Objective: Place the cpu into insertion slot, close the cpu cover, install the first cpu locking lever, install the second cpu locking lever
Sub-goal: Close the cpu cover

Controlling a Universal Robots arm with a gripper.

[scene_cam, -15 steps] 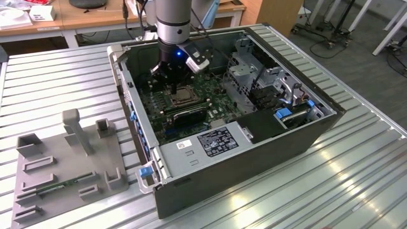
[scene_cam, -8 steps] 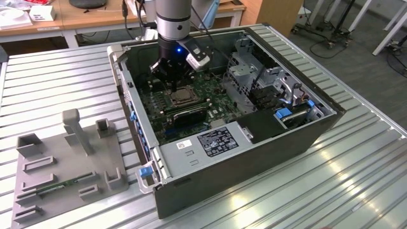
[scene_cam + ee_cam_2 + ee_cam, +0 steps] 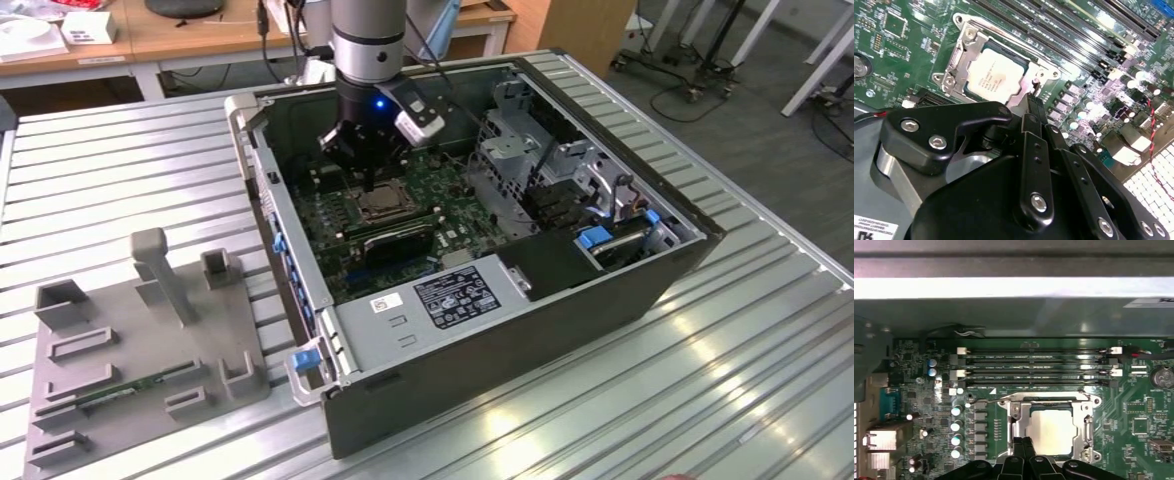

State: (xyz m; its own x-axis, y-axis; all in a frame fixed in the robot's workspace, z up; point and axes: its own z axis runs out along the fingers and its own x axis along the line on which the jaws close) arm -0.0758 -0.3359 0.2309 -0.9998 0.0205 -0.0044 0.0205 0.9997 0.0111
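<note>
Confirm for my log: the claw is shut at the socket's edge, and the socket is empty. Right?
Not empty: the first wrist view shows the cpu seated in the socket. The claw is shut at its edge.

Bench (image 3: 120, 180): ribbed silvery metal, light glare toward the near edge. Desks (image 3: 174, 40): pale wood, at the rear, exterior view's left. Floor (image 3: 727, 95): grey, smooth. Stands (image 3: 667, 65): dark, wheeled, on the floor, exterior view's right.

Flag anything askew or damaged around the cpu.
Nothing stands out: the cpu lies flat and square inside the window of the cover, and the shut pincer is at that cover's edge.
</note>
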